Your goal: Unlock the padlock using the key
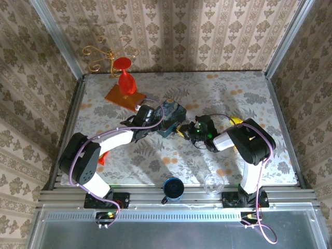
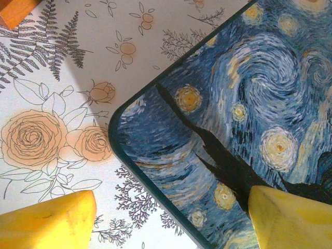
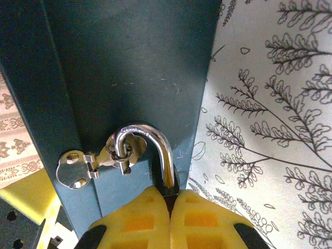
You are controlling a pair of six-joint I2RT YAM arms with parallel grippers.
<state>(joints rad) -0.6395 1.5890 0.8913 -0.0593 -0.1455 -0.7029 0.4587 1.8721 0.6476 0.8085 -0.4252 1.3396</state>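
Closest in, on the right wrist cam, the right gripper [image 3: 170, 201] is pinched fully together at bottom center. One leg of the padlock [image 3: 155, 137] shackle runs into the seam, and we can't tell what's pinched. The shackle hooks through the hasp [image 3: 85, 165] on the blue tin [image 3: 129, 62]. The left wrist cam gives us the left gripper [image 2: 171, 210] spread wide, straddling the tin's lid corner over the tabletop [image 2: 78, 67]. From overhead, the tin sits mid-frame with a red goblet [image 1: 126, 79] upper left.

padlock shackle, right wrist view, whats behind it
The padlock shackle hooks through a silver hasp, with the dark teal wall of the tin behind. The shut right gripper covers the lock's body.
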